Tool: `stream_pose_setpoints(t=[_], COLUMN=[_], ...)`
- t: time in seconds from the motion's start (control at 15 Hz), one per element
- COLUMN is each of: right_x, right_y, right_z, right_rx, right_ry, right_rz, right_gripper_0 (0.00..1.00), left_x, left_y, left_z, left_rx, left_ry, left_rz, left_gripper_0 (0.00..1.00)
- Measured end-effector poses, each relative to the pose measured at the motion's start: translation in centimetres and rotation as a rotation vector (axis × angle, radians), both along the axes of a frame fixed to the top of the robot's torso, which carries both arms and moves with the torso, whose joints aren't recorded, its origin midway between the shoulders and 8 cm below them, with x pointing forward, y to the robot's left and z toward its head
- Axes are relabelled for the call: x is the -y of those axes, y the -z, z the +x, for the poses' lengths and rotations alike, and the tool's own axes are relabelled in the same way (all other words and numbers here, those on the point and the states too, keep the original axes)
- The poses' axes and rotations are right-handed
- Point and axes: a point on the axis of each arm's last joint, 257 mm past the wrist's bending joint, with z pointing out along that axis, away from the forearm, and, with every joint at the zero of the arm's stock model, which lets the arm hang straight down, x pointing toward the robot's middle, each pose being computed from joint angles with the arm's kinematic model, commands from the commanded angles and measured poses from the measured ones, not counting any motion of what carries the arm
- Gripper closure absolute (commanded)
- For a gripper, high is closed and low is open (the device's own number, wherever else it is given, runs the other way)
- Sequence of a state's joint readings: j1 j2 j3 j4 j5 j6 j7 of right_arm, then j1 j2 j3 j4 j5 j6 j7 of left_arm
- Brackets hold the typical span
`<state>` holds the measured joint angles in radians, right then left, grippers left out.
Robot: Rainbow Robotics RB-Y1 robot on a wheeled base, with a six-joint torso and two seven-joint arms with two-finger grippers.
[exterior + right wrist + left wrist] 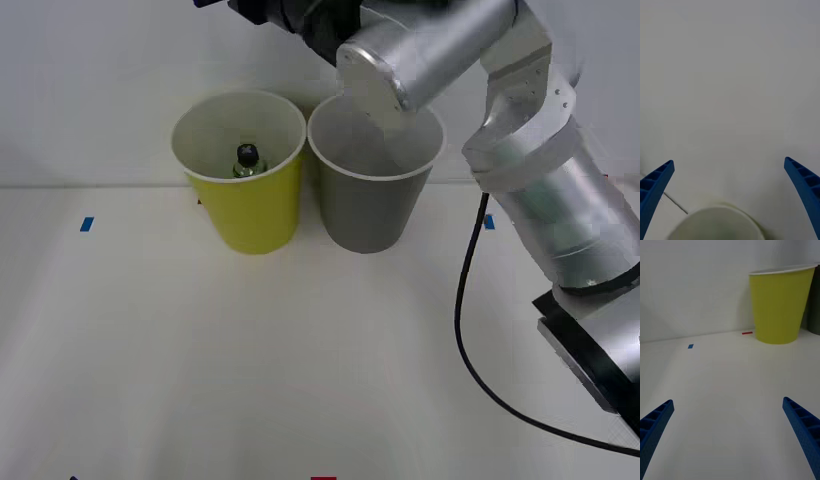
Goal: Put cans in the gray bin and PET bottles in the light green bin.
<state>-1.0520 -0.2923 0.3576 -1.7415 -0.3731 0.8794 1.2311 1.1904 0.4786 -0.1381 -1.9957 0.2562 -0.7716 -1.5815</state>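
desk (250, 380): white, carries both bins near its far edge, roughly mid-width; nothing loose on it that I can spot

light green bin (240, 170): one of these, standing upright at the far edge, touching or just beside the gray one on its left

gray bin (372, 180): one, upright; my right arm hangs over its mouth, so I can't tell what's inside

right tool (728, 195): fingers spread wide, holding nothing, up above the bins with a pale rim just below it in the wrist view

left tool (728, 435): also spread wide and empty, low over the desk's left part, well apart from the bins

PET bottles (246, 160): one, black cap up, standing inside the light green bin

step in hand: looks like a release just finished, I reckon; I'd lift the right arm straight up and back so the elbow doesn't clip either rim

count: two bins, one bottle, zero cans visible
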Motion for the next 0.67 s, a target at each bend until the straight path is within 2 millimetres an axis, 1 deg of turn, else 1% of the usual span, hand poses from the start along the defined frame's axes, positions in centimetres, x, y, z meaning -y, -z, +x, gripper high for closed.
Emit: stream_pose_setpoints(t=[0.07, 0.13, 0.27, 0.4, 0.53, 0.67], right_x=[0.9, 2.0, 4.9, 8.4, 12.3, 15.2], right_y=[-0.9, -1.4, -1.0, -0.4, 0.0, 0.1], right_z=[-1.5, -2.7, -4.9, -6.7, -7.6, -7.6], right_rx=[-0.005, -0.006, -0.011, -0.014, -0.005, 0.01], right_ry=[-0.006, -0.006, 0.013, 0.052, 0.112, 0.165], right_rz=[0.008, 0.017, 0.023, 0.04, 0.071, 0.085], right_gripper_0=[0.0, 0.0, 0.0, 0.0, 0.0, 0.0], left_x=[0.0, 0.0, 0.0, 0.0, 0.0, 0.0], left_y=[0.0, 0.0, 0.0, 0.0, 0.0, 0.0], left_z=[0.0, 0.0, 0.0, 0.0, 0.0, 0.0], left_rx=[0.0, 0.0, 0.0, 0.0, 0.0, 0.0], left_ry=[0.0, 0.0, 0.0, 0.0, 0.0, 0.0], left_rz=[0.0, 0.0, 0.0, 0.0, 0.0, 0.0], left_gripper_0=[0.0, 0.0, 0.0, 0.0, 0.0, 0.0])
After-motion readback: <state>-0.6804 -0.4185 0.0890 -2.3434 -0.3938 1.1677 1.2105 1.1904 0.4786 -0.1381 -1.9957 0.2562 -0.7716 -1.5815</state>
